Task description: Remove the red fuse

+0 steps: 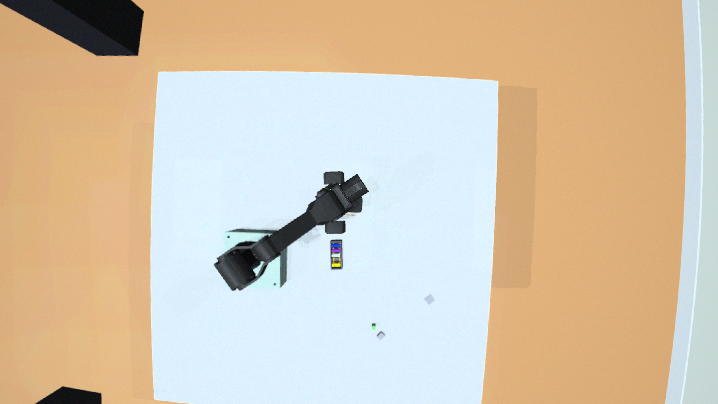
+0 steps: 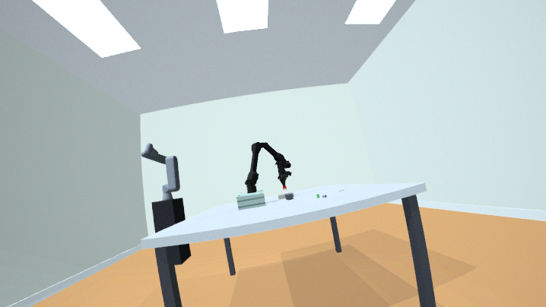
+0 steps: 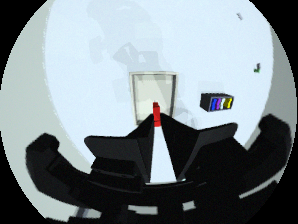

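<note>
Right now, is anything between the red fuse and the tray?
Nothing visible. The gripper is shut on the red fuse, with the tray just beyond its tip. The fuse block sits off to the side, apart.

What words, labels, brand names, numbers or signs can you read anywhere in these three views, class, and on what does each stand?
None can be read in any view.
Fuse block: only coloured bands, with no print to make out.
Red fuse, held in the hand over the tray: plain, no marking visible.
Arm base: no lettering legible; too small to tell.
</note>
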Controlling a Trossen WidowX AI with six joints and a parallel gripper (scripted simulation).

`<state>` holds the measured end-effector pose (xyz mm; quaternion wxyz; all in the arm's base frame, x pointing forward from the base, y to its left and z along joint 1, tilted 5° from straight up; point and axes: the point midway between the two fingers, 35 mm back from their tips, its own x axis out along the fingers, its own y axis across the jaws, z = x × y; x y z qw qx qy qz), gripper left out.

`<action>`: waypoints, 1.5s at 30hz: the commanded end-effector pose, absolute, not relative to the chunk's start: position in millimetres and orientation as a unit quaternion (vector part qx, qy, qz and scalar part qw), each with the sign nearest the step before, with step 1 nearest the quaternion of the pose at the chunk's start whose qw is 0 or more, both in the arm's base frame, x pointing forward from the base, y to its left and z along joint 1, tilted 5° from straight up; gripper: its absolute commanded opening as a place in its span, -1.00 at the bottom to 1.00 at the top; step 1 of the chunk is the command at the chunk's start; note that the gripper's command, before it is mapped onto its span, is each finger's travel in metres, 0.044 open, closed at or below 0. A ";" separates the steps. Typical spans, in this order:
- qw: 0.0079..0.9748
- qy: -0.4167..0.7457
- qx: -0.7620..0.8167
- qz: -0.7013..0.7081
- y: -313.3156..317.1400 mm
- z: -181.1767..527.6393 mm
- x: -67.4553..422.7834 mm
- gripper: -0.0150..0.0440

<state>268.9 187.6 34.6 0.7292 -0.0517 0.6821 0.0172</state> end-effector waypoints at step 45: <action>0.728 0.683 -0.053 0.014 188.5 35.3 267.7 0.63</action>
